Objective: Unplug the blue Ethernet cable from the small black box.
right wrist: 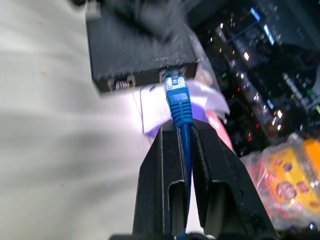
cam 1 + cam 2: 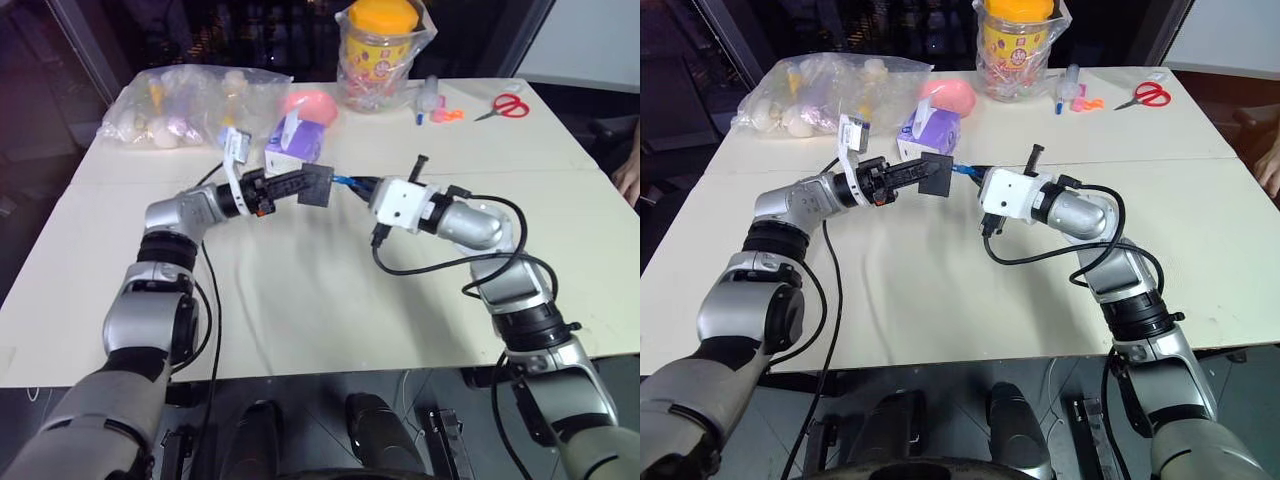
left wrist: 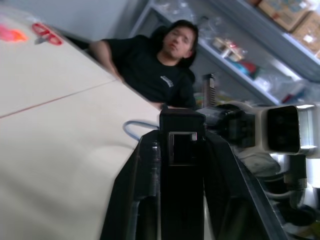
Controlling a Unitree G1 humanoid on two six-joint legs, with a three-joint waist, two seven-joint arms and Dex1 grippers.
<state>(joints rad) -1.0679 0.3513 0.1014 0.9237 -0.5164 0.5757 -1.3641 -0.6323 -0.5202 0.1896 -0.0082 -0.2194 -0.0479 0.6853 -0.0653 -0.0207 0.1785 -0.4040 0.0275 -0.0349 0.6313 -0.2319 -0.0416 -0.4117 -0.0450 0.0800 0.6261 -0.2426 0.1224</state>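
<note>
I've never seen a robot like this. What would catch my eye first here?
Above the middle of the table, two arms meet in mid-air: the left fingers clamp a small black box, and the right fingers pinch a blue Ethernet cable whose plug sits at the box's port. Behind them, at the table's far edge, stands a yellow-lidded jar wrapped in plastic.

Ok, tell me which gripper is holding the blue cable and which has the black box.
The right gripper pinches the blue Ethernet cable just behind its plug. The left gripper clamps the small black box, both lifted above the table.

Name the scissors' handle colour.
Red; the scissors show best in the left eye view.
</note>
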